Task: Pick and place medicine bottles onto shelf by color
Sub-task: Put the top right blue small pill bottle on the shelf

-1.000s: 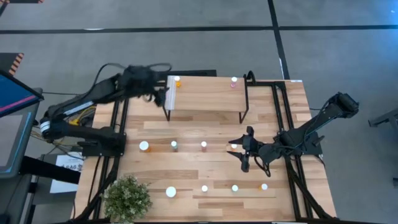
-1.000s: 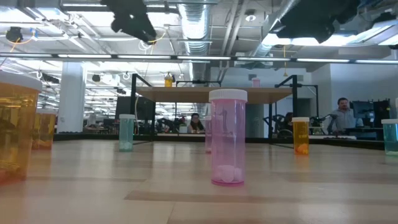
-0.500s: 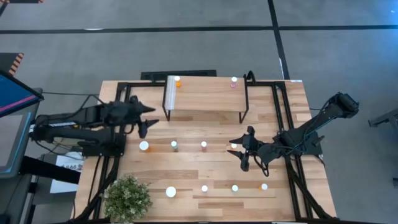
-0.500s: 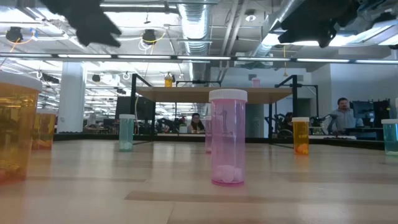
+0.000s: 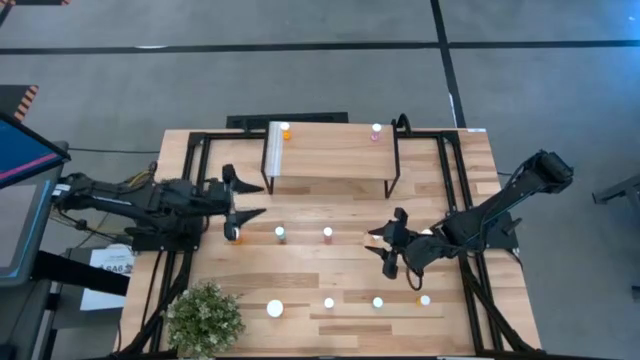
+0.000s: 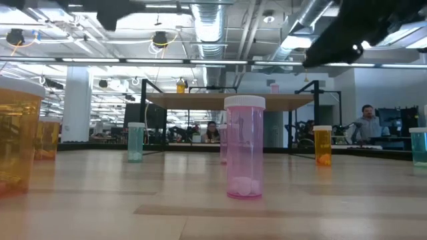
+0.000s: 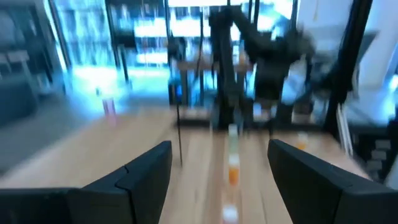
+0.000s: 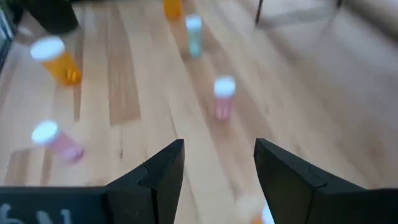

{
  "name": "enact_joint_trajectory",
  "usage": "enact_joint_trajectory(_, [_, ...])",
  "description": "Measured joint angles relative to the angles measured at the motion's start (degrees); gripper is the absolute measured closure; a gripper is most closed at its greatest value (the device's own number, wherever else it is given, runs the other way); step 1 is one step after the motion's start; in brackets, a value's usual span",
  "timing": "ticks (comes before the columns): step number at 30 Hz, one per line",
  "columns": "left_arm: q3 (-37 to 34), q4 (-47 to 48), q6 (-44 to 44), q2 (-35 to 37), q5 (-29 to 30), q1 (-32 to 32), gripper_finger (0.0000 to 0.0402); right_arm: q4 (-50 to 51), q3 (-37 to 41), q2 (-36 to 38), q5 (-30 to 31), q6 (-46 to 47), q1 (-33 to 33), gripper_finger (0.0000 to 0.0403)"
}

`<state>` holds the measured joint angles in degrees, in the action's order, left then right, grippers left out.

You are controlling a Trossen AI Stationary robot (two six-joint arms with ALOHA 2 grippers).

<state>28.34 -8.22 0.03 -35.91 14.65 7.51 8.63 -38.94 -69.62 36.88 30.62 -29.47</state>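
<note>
High view, stock taken left to right.

Left hand (image 5: 243, 201): fingers spread apart, empty, well up over the counter's (image 5: 300, 275) left side, just beside the large orange bottle (image 5: 231, 235).

Plant (image 5: 206, 317): near-left corner of the counter, clear of the work.

Shelf (image 5: 330, 150): far side of the counter. Placed so far, two items: an orange bottle (image 5: 285, 130) at its left end by the pale strip, a pink bottle (image 5: 376, 131) toward its right end. By my reckoning the sort is barely begun.

Left on the counter, middle row: the large orange one at the left hand, a green bottle (image 5: 280, 234), a pink-bodied bottle (image 5: 328, 234), and one more bottle (image 5: 376, 235) partly hidden by the right hand, colour not readable from above.

Near row: large white-capped bottle (image 5: 275, 308), then small bottles (image 5: 329, 302), (image 5: 378, 301), and an orange one (image 5: 424, 299) at the right end.

Right hand (image 5: 384, 252): fingers apart, holding nothing, hovering over the middle row's right-end bottle. Right wrist view shows pink, green and orange bottles ahead of its open fingers.

Obstructions, as judged: the shelf's black legs (image 5: 394, 170) and neighbouring upright bottles, easily tipped by a passing finger.
</note>
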Motion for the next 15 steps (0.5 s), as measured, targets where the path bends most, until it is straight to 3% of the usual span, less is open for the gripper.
enact_joint_trajectory(5, [0.12,-7.47,2.3,-0.04,0.25,0.0,0.0148,17.07,-5.34,0.58,-4.13,11.79,0.07,0.0187])
enact_joint_trajectory(11, [0.13,-7.66,2.47,-0.67,0.18,0.0,0.0148,45.84,-16.24,0.73,-10.56,25.55,3.67,0.0187])
enact_joint_trajectory(15, [0.12,-7.46,2.76,-1.47,0.17,0.0,0.0148,56.66,-18.16,0.67,-16.69,34.41,6.68,0.0187])
